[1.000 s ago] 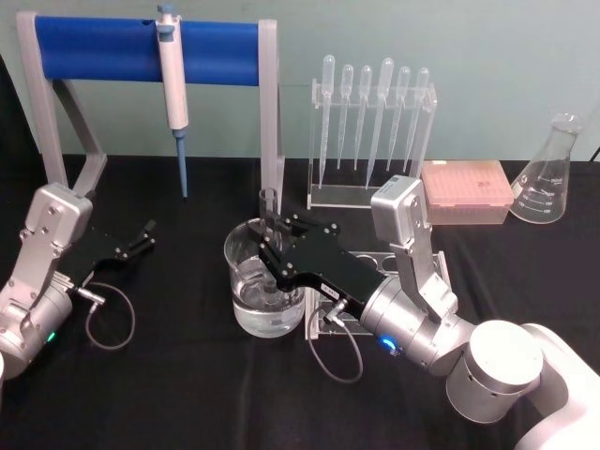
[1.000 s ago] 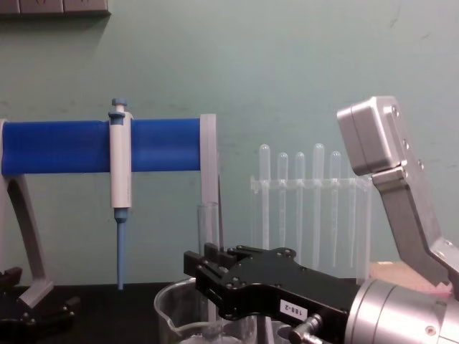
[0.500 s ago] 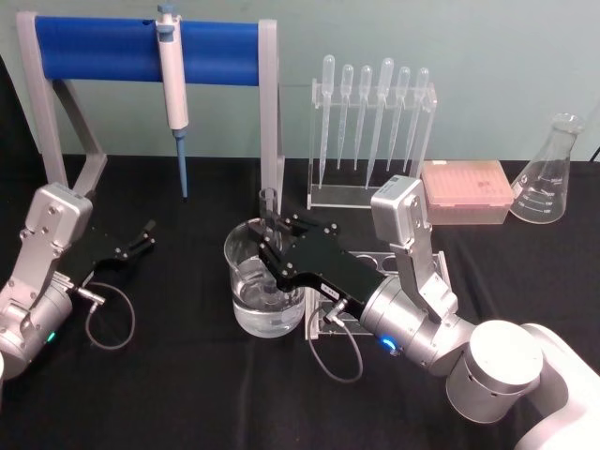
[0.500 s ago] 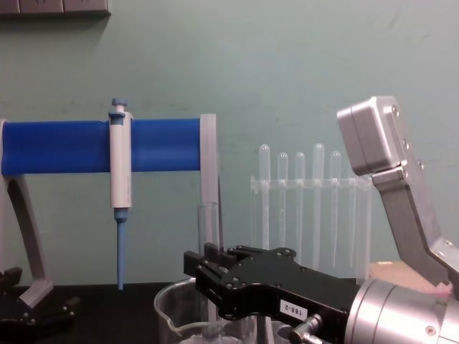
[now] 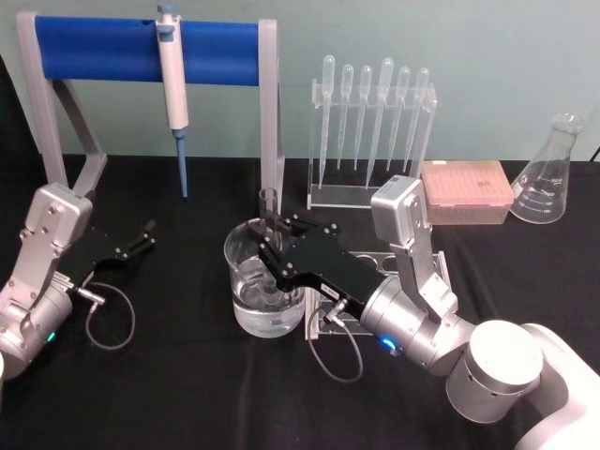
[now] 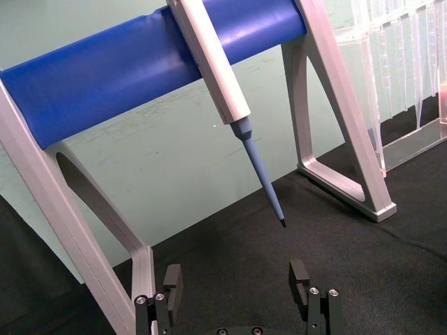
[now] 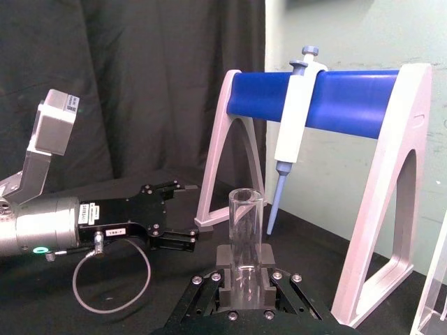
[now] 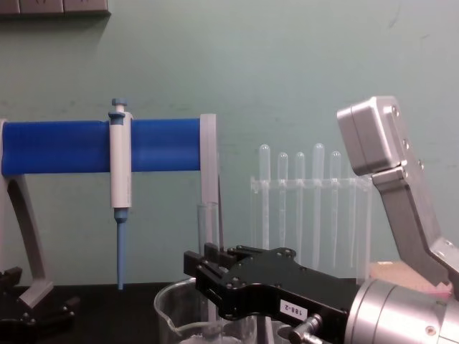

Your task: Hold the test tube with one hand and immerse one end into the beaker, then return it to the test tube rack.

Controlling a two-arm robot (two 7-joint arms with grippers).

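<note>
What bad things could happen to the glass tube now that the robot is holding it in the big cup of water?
The right gripper holds the test tube upright inside the beaker.

1. Lifting out at a tilt could knock the tube against the beaker's glass rim and chip it.
2. The tube is smooth glass, so it might slip down between the fingers.
3. A sideways pull could tip the beaker and spill the liquid.

The right claw grips the test tube upright between its black fingers, open rim on top. Behind it a white-and-blue micropipette hangs on the blue bar of a grey stand. Farther off, the left claw lies low over the black surface, its fingers apart, with a looped cable under the silver wrist.
</note>
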